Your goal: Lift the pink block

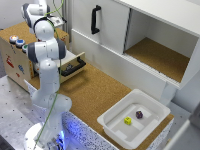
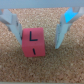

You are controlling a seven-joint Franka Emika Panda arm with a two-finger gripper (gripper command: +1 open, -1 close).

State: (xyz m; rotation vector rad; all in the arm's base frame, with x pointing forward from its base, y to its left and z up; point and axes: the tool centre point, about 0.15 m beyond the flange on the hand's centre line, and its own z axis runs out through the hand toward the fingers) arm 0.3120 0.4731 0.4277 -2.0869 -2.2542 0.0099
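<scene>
The pink block (image 2: 33, 42), a small cube with black marks on its faces, rests on a cork surface in the wrist view. My gripper (image 2: 39, 43) is open around it. One blue-white finger (image 2: 13, 26) stands close beside the block, and the other finger (image 2: 64, 27) is farther off, leaving a gap. Neither finger touches the block. In the exterior view the arm (image 1: 46, 55) reaches toward the far left, with its hand (image 1: 54, 21) low over the cork there. The block itself cannot be made out in that view.
A white bin (image 1: 116, 116) at the front of the exterior view's right holds a yellow die (image 1: 128, 120) and a dark die (image 1: 139, 114). Behind it is an open white cabinet (image 1: 160, 55). An open drawer with a black handle (image 1: 73, 68) sits beside the arm.
</scene>
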